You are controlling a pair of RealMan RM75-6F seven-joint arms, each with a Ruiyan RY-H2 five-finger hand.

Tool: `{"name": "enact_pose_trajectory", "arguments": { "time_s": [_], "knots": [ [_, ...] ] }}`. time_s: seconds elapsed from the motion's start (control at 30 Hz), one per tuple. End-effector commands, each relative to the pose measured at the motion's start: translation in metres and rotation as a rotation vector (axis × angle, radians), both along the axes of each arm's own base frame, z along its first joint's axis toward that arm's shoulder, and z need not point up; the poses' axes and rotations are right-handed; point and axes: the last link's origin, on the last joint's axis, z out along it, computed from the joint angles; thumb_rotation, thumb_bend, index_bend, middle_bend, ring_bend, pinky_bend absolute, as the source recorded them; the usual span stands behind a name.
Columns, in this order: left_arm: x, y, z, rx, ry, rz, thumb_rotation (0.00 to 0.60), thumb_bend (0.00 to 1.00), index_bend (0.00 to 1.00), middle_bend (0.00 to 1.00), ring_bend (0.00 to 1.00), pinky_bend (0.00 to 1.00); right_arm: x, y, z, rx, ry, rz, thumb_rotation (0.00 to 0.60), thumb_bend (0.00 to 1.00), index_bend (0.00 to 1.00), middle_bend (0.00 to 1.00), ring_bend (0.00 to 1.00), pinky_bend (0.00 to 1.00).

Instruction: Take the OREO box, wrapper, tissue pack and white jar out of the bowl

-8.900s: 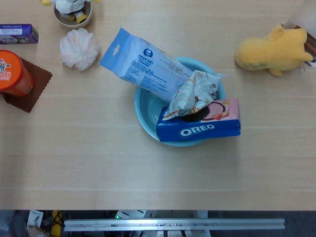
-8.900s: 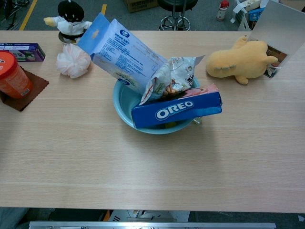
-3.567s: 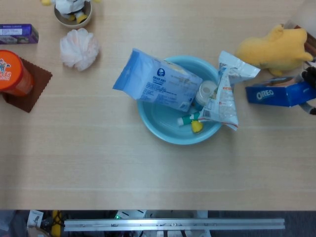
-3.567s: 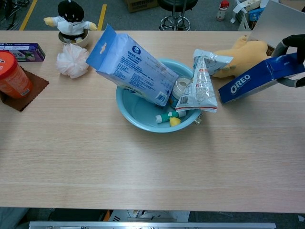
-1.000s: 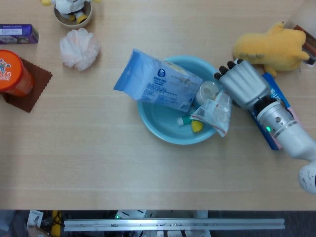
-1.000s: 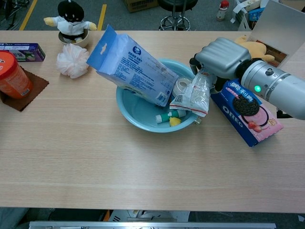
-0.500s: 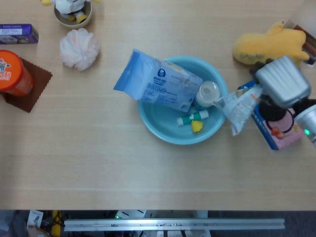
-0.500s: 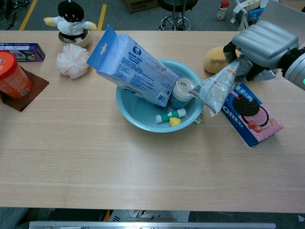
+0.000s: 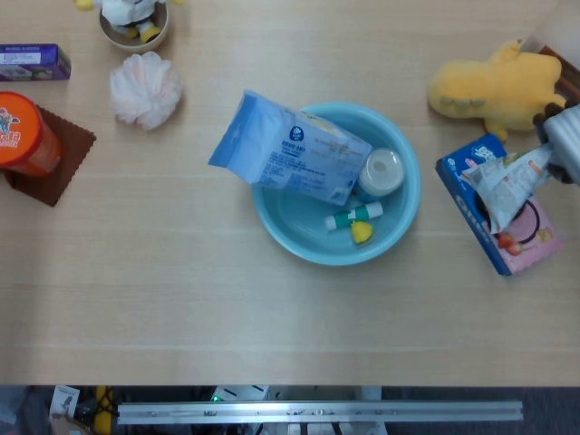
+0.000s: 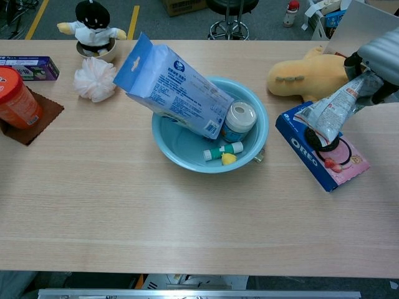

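The light blue bowl (image 9: 281, 231) (image 10: 168, 149) stands mid-table. A blue tissue pack (image 9: 288, 156) (image 10: 171, 86) leans over its left rim. The white jar (image 9: 381, 171) (image 10: 239, 120) stands inside at the right, beside a small green tube (image 9: 353, 217). The OREO box (image 9: 526, 249) (image 10: 330, 163) lies flat on the table right of the bowl. My right hand (image 9: 565, 140) (image 10: 377, 67), at the right frame edge, holds the crinkled wrapper (image 9: 501, 182) (image 10: 329, 111) above the box. My left hand is out of sight.
A yellow plush toy (image 9: 494, 88) (image 10: 302, 76) lies behind the OREO box. At far left stand an orange can (image 9: 25, 134) on a brown mat, a purple box (image 9: 33, 62), a white pouf (image 9: 145, 88) and a small figure in a dish (image 9: 134, 20).
My right hand has carried the wrapper out of the bowl and rightward, over the OREO box. The white jar now stands uncovered in the bowl.
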Motion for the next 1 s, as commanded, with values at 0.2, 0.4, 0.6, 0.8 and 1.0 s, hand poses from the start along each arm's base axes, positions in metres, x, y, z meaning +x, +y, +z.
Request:
{"name": "enact_pose_trajectory", "arguments": {
  "time_s": [0.2,0.4,0.6,0.8,1.0],
  "knots": [
    [-0.004,-0.002,0.002,0.003,0.009,0.024,0.6,0.36,0.17,0.23,0.21,0.16,0.006,-0.007,-0.007,0.029,0.008,-0.024,0.6,0.09,0.0,0.16,0.16,0.39],
    [-0.002,0.002,0.002,0.005,0.01,0.016,0.6,0.36,0.17,0.23,0.21,0.16,0.029,0.001,-0.007,0.044,-0.095,0.027,0.6,0.07,0.0,0.16,0.15,0.39],
    [0.0,0.004,0.0,-0.002,0.009,0.008,0.6,0.36,0.17,0.23,0.21,0.16,0.066,0.003,-0.006,0.095,-0.215,0.074,0.6,0.07,0.0,0.16,0.15,0.39],
    [0.0,0.002,0.002,0.004,0.009,0.015,0.6,0.36,0.17,0.23,0.21,0.16,0.103,-0.004,-0.017,0.156,-0.285,0.115,0.6,0.05,0.0,0.16,0.15,0.39],
    [-0.003,-0.002,0.007,0.017,0.011,0.03,0.6,0.36,0.17,0.23,0.21,0.16,0.131,-0.012,-0.035,0.202,-0.321,0.125,0.6,0.03,0.0,0.16,0.15,0.39]
  ]
}}
